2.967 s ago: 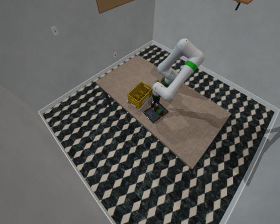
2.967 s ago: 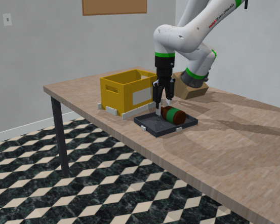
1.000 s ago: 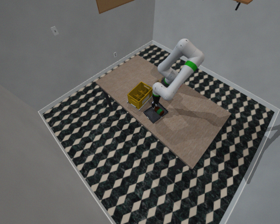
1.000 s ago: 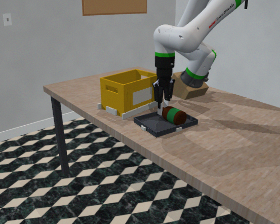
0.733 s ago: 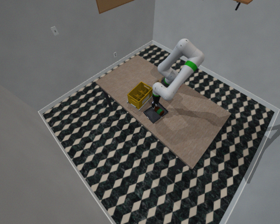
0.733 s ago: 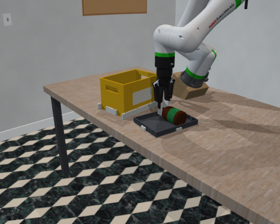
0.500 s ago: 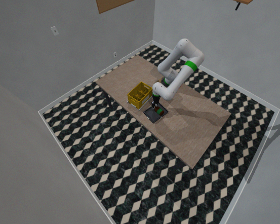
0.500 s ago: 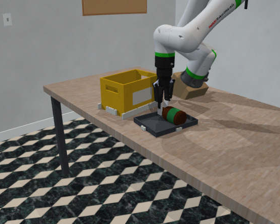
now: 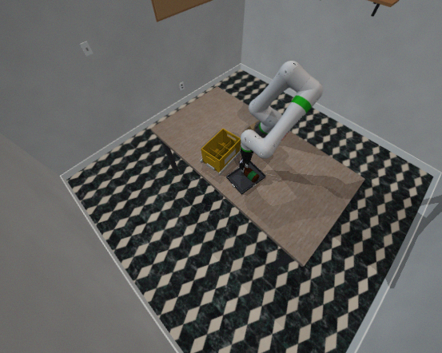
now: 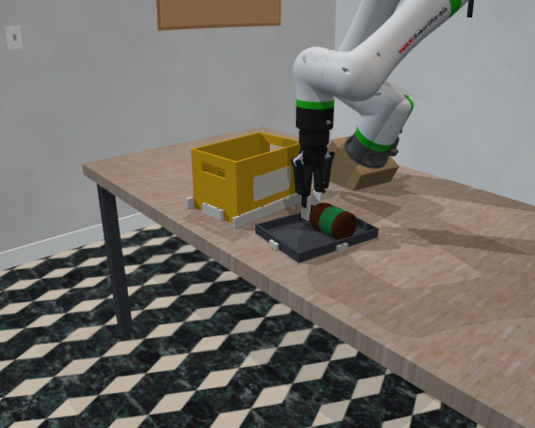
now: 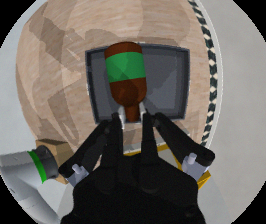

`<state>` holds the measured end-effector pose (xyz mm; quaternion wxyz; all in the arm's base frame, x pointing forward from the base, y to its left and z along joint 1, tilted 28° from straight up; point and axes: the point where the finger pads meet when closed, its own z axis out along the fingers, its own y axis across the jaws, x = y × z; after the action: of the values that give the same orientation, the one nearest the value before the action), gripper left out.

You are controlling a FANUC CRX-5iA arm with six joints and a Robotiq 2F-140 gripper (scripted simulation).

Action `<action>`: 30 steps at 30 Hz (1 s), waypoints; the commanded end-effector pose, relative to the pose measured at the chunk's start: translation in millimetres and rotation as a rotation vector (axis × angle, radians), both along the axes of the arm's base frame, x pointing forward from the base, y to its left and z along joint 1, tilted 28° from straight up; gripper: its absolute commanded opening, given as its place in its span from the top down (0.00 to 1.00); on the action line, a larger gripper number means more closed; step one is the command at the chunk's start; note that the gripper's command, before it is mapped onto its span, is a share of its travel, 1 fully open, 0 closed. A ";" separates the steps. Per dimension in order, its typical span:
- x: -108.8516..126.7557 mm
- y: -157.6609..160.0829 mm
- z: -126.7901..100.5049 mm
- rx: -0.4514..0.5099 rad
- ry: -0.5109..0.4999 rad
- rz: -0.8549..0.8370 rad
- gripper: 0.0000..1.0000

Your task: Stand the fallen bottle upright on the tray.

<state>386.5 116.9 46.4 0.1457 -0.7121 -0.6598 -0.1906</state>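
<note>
A brown bottle [image 10: 332,220] with a green band lies on its side on the dark grey tray [image 10: 316,235]. It also shows in the wrist view [image 11: 127,76], with its neck toward the camera. My gripper [image 10: 311,203] points straight down over the tray's back edge and is shut on the bottle's neck [image 11: 131,115]. In the top view the gripper [image 9: 244,165] stands over the bottle [image 9: 252,175] and the tray [image 9: 245,180].
A yellow crate [image 10: 247,170] with inner dividers stands on white corner blocks just left of the tray, close to the gripper. The arm's tan base block [image 10: 362,169] sits behind the tray. The table's front edge runs near the tray.
</note>
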 end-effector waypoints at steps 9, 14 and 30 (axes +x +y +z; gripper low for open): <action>0.1 -0.3 0.4 0.000 0.000 0.000 1.00; 0.1 -0.7 1.1 0.000 0.000 0.000 1.00; -0.4 -3.4 6.5 0.000 0.000 0.000 1.00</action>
<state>386.0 114.1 51.8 0.1457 -0.7121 -0.6598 -0.1905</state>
